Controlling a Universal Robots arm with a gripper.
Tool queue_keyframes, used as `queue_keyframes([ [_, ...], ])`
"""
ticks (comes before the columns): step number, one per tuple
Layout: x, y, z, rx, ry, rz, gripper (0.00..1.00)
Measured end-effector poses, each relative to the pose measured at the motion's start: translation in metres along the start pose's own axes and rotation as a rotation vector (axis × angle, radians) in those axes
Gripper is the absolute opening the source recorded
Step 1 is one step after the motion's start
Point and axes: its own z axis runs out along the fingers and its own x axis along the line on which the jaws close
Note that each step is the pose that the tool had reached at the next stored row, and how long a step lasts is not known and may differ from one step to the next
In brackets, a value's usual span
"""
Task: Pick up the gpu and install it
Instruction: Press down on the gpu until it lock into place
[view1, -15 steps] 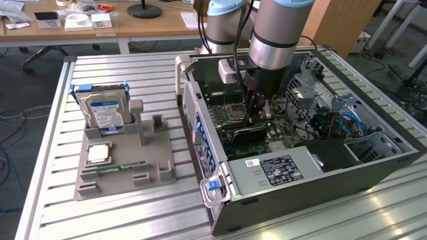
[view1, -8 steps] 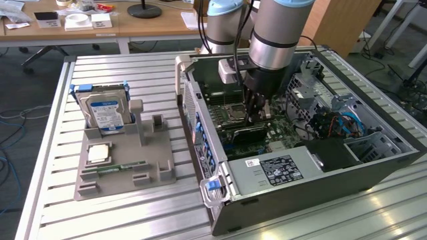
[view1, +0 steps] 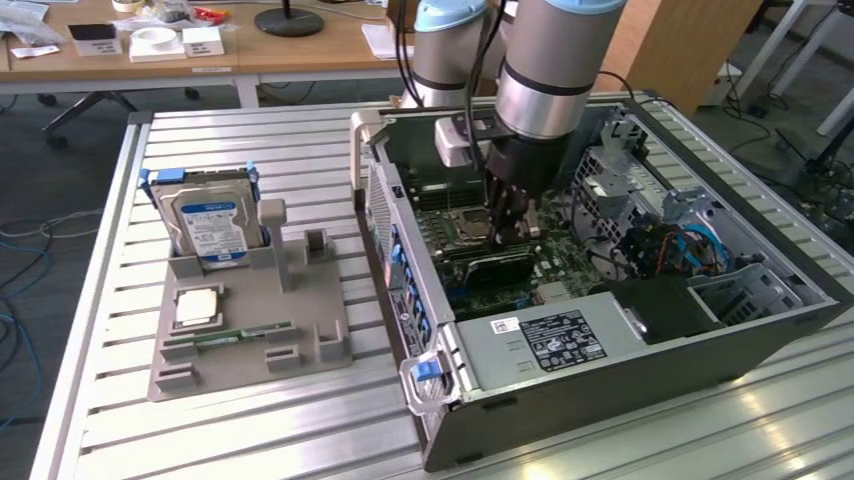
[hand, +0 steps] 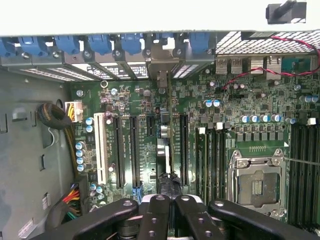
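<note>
A: Where is the claw (view1: 514, 238) right now?

B: Down inside the open computer case (view1: 747, 345), over the motherboard (view1: 461, 205). Its fingers are drawn together, empty, at the top edge of the gpu (view1: 497, 266).

A: So the card is already off the surface (view1: 240, 420)?

B: No. In the exterior view the gpu is directly below the claw, at six o'clock from it, a dark flat card standing on edge on the board. The grey parts holder (view1: 247, 330) out at nine o'clock from the case carries the hard drive (view1: 211, 225) and the memory stick (view1: 240, 333), no card.

A: Which way does its long axis run?

B: In the wrist view the gpu (hand: 167, 155) shows edge-on as a thin line running from the claw (hand: 167, 207) toward twelve o'clock, ending at the metal bracket by the blue-clipped rear panel (hand: 100, 45). It lies parallel to the long black expansion slots (hand: 134, 150), between the slot at eleven o'clock and the one at one o'clock.

A: Is it seated?

B: I cannot tell; its bottom edge is hidden. I judge it aligned over a slot line, and the fit turns on keeping that axis parallel.
</note>
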Motion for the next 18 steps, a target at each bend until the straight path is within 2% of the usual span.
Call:
queue_keyframes([
  [8,-0.0084,0.0025,0.0030,0.0000,-0.0003,-0.001,0.11],
  [18,-0.0069,0.0025,0.0050,-0.0001,0.0015,-0.003,0.11],
])
